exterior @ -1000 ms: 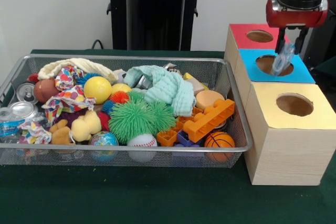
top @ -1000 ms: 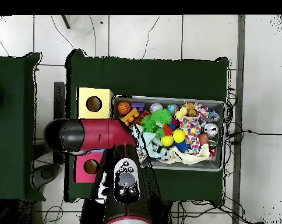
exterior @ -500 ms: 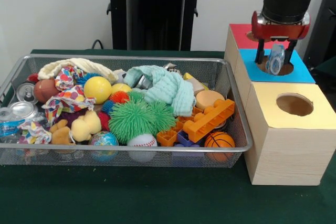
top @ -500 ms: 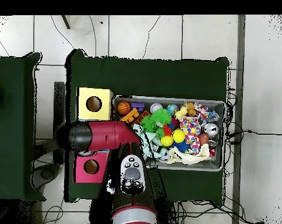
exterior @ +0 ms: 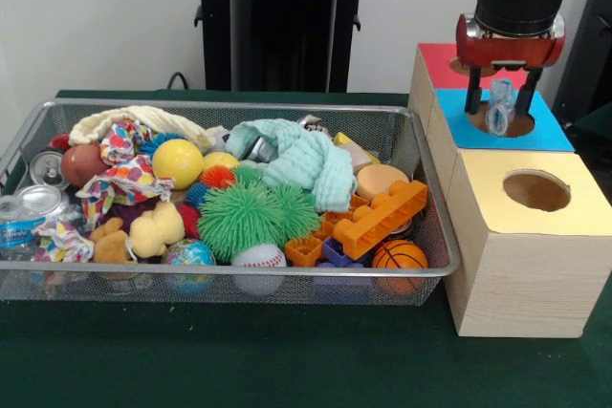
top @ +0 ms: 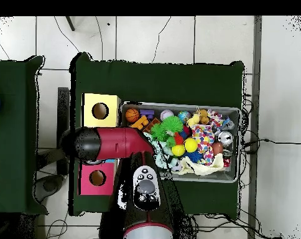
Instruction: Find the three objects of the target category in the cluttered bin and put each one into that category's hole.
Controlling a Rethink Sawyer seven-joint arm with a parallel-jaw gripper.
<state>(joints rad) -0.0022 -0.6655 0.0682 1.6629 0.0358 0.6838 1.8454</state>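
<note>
The gripper (exterior: 499,102) hangs over the blue panel's hole (exterior: 504,121), and its two dark fingers (exterior: 473,99) stand wide apart with a small clear bottle (exterior: 498,108) loose between them. The bottle's lower end sits just above the hole's rim, tilted slightly. Far off to the fingers' side, at the opposite end of the wire basket (exterior: 229,272), another clear bottle (exterior: 13,225) with a blue-and-white label lies beside silver cans (exterior: 44,200).

The risk I see: the bottle is thin and dented, so it may catch the rim and tip onto the panel, or toward the red hole (exterior: 459,66) just behind.

The front view shows fingers, bottle and hole plainly. From overhead the red arm (top: 112,143) covers all three; only the yellow hole (top: 101,111) and red hole are visible.
</note>
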